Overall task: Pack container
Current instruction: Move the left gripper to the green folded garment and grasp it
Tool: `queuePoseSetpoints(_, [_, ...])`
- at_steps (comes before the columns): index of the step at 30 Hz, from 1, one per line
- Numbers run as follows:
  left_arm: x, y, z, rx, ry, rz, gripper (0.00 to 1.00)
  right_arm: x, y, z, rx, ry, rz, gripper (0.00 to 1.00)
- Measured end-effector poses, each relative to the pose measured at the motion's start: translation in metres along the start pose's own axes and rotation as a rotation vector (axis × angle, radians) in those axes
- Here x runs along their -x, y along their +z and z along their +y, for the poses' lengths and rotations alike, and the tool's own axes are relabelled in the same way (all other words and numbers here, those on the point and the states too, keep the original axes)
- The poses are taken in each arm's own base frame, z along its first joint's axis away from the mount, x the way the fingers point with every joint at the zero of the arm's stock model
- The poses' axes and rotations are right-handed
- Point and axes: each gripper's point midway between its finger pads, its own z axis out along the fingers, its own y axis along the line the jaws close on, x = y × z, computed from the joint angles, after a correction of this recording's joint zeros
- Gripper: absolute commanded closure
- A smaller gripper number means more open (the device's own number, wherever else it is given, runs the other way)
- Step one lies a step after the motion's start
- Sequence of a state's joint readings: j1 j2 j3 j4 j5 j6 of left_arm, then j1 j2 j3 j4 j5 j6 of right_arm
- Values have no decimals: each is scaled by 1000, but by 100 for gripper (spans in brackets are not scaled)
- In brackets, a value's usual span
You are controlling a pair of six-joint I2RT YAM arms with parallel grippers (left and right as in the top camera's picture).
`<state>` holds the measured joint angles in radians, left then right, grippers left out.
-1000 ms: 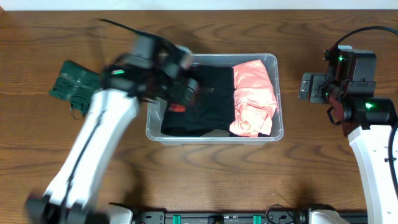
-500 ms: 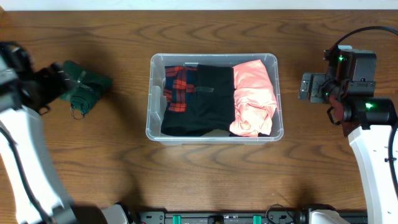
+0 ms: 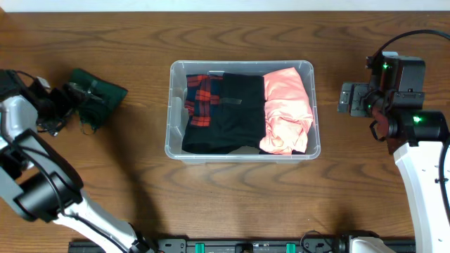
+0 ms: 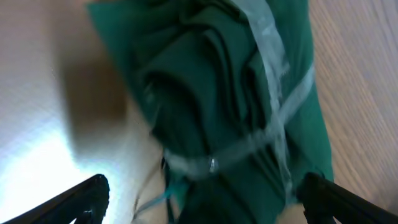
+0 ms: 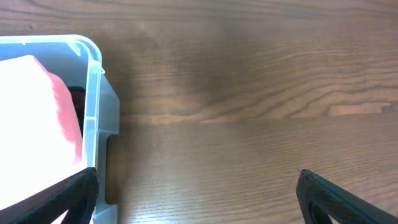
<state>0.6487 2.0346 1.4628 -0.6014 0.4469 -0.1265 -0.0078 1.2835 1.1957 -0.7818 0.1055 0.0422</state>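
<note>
1. The container [image 3: 242, 63] sat mid-table [image 3: 232, 204], open top up. Its long axis ran left to right across the table and its short axis ran from the far edge to the near edge.
2. Inside were three pieces of clothing side by side: a red plaid garment [image 3: 199, 98] at the left end, a black garment [image 3: 235, 116] in the middle and a pink garment [image 3: 287, 109] at the right end. All lay below the rim.
3. A folded green cloth [image 3: 98, 95] lay on the wood, well left of the container, with a band of bare wood between it and the container's left wall.
4. The left claw [image 3: 69, 100] was at the cloth's left edge. In the wrist view the left claw [image 4: 202, 199] was spread wide, with the green cloth [image 4: 230, 106] filling the space ahead of its fingertips [image 4: 93, 190]. That view was blurred, so I couldn't tell whether they touched it.
5. The right claw [image 3: 344, 98] hung just off the container's right wall, apart from it. In the wrist view the right claw [image 5: 196, 193] was released with only bare wood between its tips. The container's corner [image 5: 93, 93] and the pink garment [image 5: 37, 112] were at the left of that view.
6. Bare wood showed on all four sides of the container. The left side had the widest strip and the far side the narrowest.
</note>
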Motion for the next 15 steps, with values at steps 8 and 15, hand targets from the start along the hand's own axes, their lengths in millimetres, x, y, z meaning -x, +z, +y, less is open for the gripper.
queuePoseSetpoints(8, [1,28,-11,-82,23,9,12,-1,0,3,19,0,5,1])
queuePoseSetpoints(15, [-3,32,-26,-103,59,21,60,-3,0,4,23,-1,12,1])
